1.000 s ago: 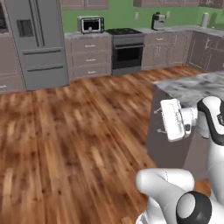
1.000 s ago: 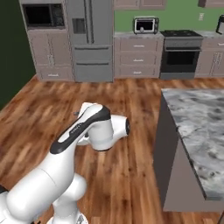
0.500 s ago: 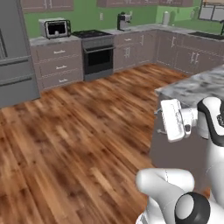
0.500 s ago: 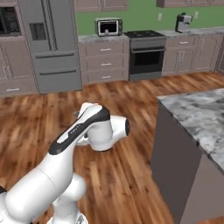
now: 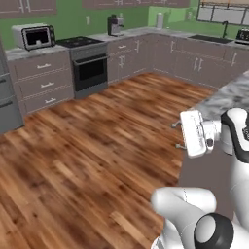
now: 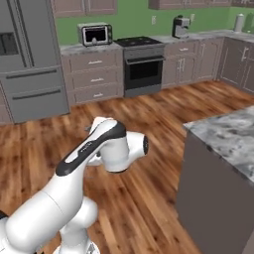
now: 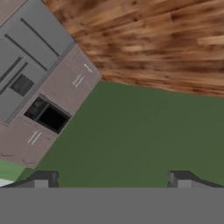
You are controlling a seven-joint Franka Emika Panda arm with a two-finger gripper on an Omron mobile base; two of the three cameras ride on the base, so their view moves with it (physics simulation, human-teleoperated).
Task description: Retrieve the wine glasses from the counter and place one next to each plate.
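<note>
**Left base view onward: fingers spread, nothing held**

Left base view: my two-finger gripper [image 5: 176, 135] stands spread and empty beside the grey marbled island [image 5: 221, 97]. The grey-white marbled counter on mauve-brown cabinets [image 5: 138, 33] lies well apart.

Right base view: where the translucent grey stemmed wine glasses stand, I cannot tell.

Hand view: fingertips [image 7: 41, 178] wide apart.

Judgement: glasses light, brittle, slippery. Take the bowl low, gently.

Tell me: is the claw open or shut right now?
Open. In the hand view the claw has its two dark fingertips far apart, with nothing between them.
</note>
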